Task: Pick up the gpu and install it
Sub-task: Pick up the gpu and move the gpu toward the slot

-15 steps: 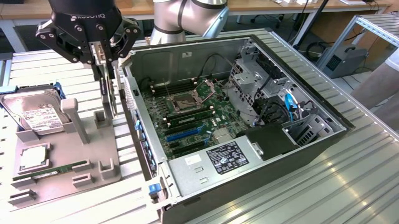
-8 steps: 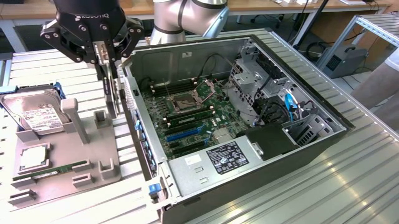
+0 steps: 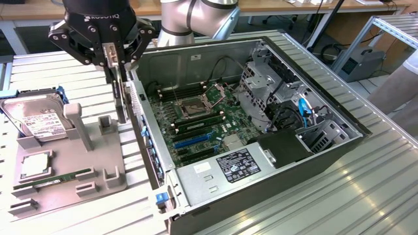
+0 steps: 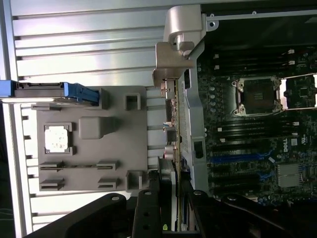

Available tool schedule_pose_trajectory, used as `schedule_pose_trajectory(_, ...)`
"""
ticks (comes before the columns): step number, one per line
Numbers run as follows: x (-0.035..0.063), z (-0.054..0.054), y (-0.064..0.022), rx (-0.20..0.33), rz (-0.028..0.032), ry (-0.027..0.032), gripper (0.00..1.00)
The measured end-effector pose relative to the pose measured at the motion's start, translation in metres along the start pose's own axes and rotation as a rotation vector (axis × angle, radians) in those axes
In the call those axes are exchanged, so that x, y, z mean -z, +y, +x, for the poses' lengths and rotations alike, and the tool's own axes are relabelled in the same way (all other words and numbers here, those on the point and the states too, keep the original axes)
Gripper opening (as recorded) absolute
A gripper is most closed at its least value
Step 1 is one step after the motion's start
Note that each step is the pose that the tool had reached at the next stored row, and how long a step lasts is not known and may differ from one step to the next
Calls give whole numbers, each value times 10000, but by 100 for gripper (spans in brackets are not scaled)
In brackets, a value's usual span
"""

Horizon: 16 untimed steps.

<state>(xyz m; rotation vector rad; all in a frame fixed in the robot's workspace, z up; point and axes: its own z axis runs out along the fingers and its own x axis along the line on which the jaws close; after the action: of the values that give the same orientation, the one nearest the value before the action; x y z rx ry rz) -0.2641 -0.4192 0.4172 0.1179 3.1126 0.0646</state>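
Gripper [image 3: 118, 73] hangs at the far left of the exterior view, its two fingers pressed onto the upper part of the gpu [image 3: 120, 100]. The card dangles upright and edge-on, so thin that it reads as a dark strip. It sits between the grey holder tray [image 3: 98, 147] on the exterior view's left and the open computer case [image 3: 196, 56] on its right, just beside the case's left wall. It appears clear of the tray's posts and is not yet over the motherboard [image 3: 196, 122]. Holding it vertical probably keeps the contact edge pointing down, as the blue expansion slots [image 3: 191, 141] would need. A hard drive [image 3: 36, 117] and a RAM stick [image 3: 56, 178] lie in the tray. In the wrist view the pinch is plainer: dark fingers [image 4: 151, 198] close on both faces of the gpu [image 4: 174, 124]. Its silver end bracket [image 4: 173, 44] points away from the wrist, with the tray [image 4: 119, 144] on one side and the motherboard [image 4: 257, 148] on the other. No slot holds the card, so installing looks unstarted.
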Motion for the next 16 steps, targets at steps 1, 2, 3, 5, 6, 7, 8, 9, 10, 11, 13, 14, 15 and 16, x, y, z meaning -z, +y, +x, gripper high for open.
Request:
schedule_pose_trajectory(1, 0, -4, 0, 0, 0, -1, 27)
schedule_pose_trajectory(2, 0, -14, 1, 0, 0, 0, 27)
schedule_pose_trajectory(3, -1, -20, 1, 0, 0, 0, 27)
schedule_pose_trajectory(5, -1, -32, 2, 0, 0, -1, 27)
schedule_pose_trajectory(6, -2, -38, 3, 0, -1, -1, 27)
schedule_pose_trajectory(7, -2, -44, 3, 0, -1, -1, 27)
schedule_pose_trajectory(8, -2, -51, 4, -1, -1, -1, 27)
schedule_pose_trajectory(9, -2, -57, 4, -1, -1, -1, 27)
schedule_pose_trajectory(10, -2, -62, 5, -1, 0, 0, 27)
schedule_pose_trajectory(11, -2, -70, 5, -1, -1, -1, 27)
schedule_pose_trajectory(13, -3, -90, 7, -1, 0, 0, 27)
schedule_pose_trajectory(14, -3, -96, 7, -1, 0, 0, 27)
schedule_pose_trajectory(15, -3, -102, 8, 0, -1, -1, 27)
schedule_pose_trajectory(16, -3, -107, 8, -1, 0, -1, 27)
